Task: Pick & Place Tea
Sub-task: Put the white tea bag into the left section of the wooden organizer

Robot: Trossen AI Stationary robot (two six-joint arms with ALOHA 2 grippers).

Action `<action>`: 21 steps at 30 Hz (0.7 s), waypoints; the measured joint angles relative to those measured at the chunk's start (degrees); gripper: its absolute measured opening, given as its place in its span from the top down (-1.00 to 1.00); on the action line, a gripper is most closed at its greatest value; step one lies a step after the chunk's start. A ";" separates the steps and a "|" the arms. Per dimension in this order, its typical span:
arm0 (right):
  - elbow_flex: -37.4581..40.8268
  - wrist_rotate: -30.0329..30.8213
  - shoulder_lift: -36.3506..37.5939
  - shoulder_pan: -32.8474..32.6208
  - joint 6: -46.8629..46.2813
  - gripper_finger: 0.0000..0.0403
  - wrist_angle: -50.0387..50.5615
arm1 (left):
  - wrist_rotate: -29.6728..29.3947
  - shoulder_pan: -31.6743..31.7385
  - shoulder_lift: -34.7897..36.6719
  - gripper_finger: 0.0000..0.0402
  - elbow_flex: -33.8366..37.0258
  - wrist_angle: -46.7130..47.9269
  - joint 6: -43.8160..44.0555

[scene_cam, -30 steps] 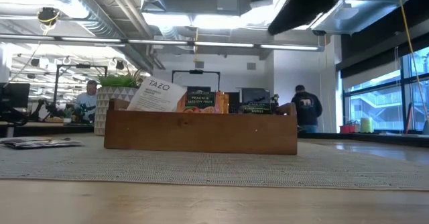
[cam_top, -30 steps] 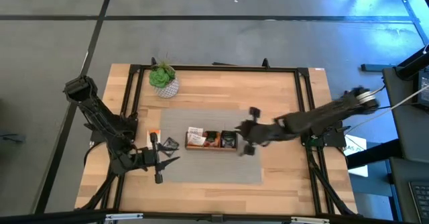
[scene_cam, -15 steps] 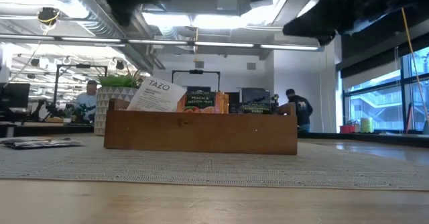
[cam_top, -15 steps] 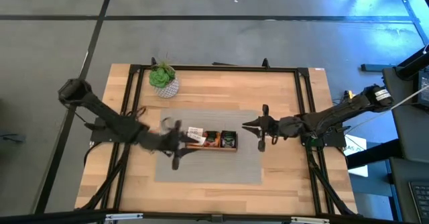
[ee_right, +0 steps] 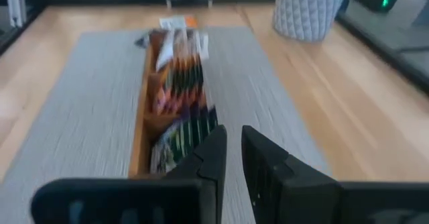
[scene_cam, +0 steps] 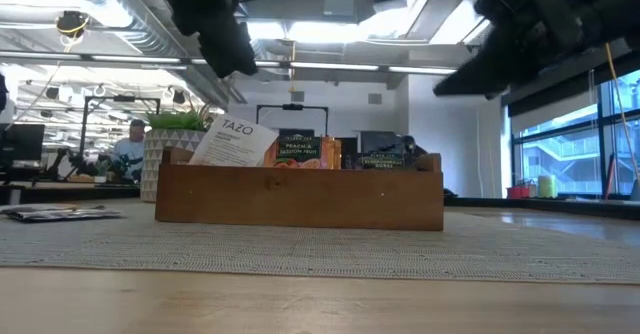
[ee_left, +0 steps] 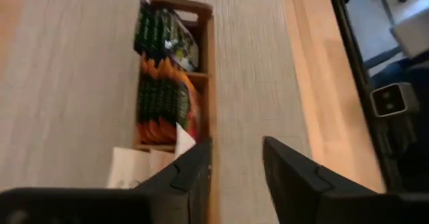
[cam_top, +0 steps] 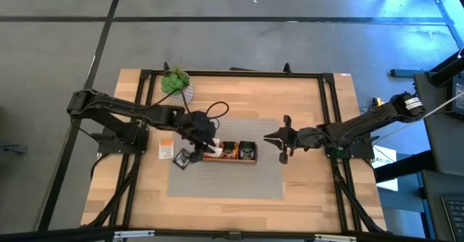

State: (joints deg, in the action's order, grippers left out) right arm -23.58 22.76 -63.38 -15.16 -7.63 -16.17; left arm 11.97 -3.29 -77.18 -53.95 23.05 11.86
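Clearance around the long brown wooden three-compartment tray (cam_top: 229, 152) is widest on the grey woven mat (cam_top: 239, 180) toward the near table edge, where bare mat runs the tray's full length. My left gripper (cam_top: 197, 142) hangs over the tray's left end, at the compartment holding white-and-orange tea sachets (cam_top: 212, 148); in the left wrist view its two dark fingers (ee_left: 191, 174) stand apart with a gap between them and nothing in that gap, so these jaws are open and empty. My right gripper (cam_top: 284, 138) sits off the tray's right end, above the mat's right margin and apart from the tray wall; in the right wrist view its fingers (ee_right: 216, 158) are drawn close with only a narrow slit between them, and they hold nothing. The tea sits upright in the tray: white-and-orange sachets at the left, red sachets (cam_top: 229, 151) in the middle, dark grey sachets (cam_top: 247, 151) at the right. Loose sachets (cam_top: 175, 153) lie flat just outside the tray's left end, one on the light wooden table (cam_top: 319, 198) beside the mat's left edge, one on the mat. A small green plant in a white pot (cam_top: 176, 85) stands near the far left corner, well apart from the tray. Black frame rails (cam_top: 232, 73) border the table's far and side edges.
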 joint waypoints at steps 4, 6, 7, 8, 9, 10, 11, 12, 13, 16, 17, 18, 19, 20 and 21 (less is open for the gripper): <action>1.58 0.02 -0.69 0.00 -2.55 0.75 0.32 | -3.82 0.60 -0.14 0.36 0.11 -0.05 -4.52; 2.16 0.00 -0.71 0.00 -3.92 0.75 0.19 | -4.64 0.62 -0.13 0.36 0.13 -0.06 -5.71; 2.27 -0.11 -0.97 0.00 -4.41 0.75 -0.02 | -4.90 0.62 -0.12 0.37 0.13 -0.11 -6.09; 2.35 -0.27 -1.16 0.00 -5.05 0.75 -0.05 | -4.95 0.60 -0.13 0.36 0.13 -0.11 -6.16; 2.50 -0.36 -1.19 0.00 -5.46 0.75 0.08 | -4.97 0.58 -0.19 0.36 0.13 -0.24 -6.11; 2.54 -0.41 -1.22 0.00 -5.64 0.75 0.17 | -4.95 0.57 -0.48 0.36 0.13 -0.61 -5.94; 2.53 -0.42 -1.45 0.00 -5.73 0.75 -0.06 | -4.97 0.57 -0.76 0.37 0.13 -0.67 -5.43; 2.52 -0.42 -1.64 0.00 -5.76 0.75 -0.04 | -4.99 0.57 -0.98 0.37 0.17 0.01 -4.43; 2.54 -0.44 -1.68 0.00 -5.74 0.75 0.27 | -4.97 0.57 -1.65 0.36 0.17 0.16 -3.39; 2.52 -0.43 -1.97 0.00 -5.95 0.75 -0.34 | -4.27 0.56 -4.14 0.37 0.23 1.29 -2.07; 2.52 -0.47 -2.06 0.00 -5.96 0.75 -0.34 | -3.88 0.43 -5.06 0.36 0.24 0.93 -2.09; 2.52 -0.49 -2.08 0.00 -6.00 0.75 -0.33 | -3.85 0.34 -5.94 0.36 0.22 0.50 -2.09; 2.52 -0.49 -2.11 -0.01 -6.02 0.75 -0.59 | -3.84 0.30 -6.68 0.36 0.22 0.96 -2.00; 2.52 -0.50 -2.27 0.00 -6.10 0.75 -1.02 | -3.81 0.29 -7.30 0.37 0.22 1.06 -1.75; 2.50 -0.48 -2.35 0.00 -6.41 0.75 -0.93 | -3.77 0.30 -7.92 0.36 0.22 0.72 -1.64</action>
State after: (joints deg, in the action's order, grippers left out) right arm -21.08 22.28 -65.73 -15.16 -14.05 -17.10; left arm 8.20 -3.00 -85.10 -53.74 23.77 10.22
